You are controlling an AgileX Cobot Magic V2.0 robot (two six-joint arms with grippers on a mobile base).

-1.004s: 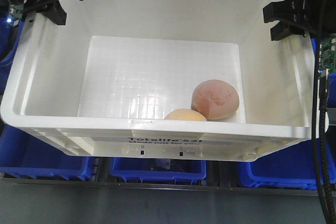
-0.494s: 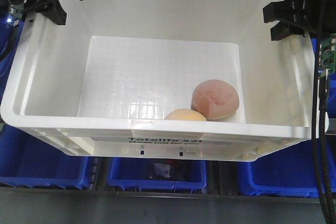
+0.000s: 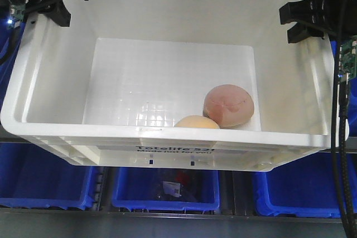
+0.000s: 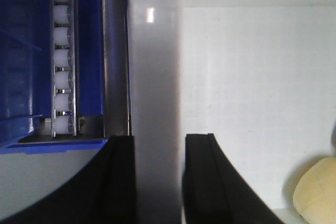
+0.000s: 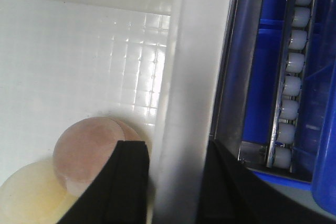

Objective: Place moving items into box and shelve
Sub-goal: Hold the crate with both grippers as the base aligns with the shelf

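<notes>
The white box fills the front view, gripped at both side walls. My left gripper is shut on the left wall, one black finger on each side of it. The right gripper is shut on the right wall the same way. Both moving items lie on the box floor at the near right. One is a pinkish-brown lump. The pale yellow lump touches it and is half hidden by the front rim. It also shows as a yellow lump in the left wrist view.
Blue plastic bins stand in a row beneath the box, and the middle one holds small items. White roller rails run along both sides of the box. A grey strip crosses the bottom of the front view.
The blue bins have slid downward in the front view, so more of them shows below the box. The box, both lumps and both grippers keep their places in the picture.
</notes>
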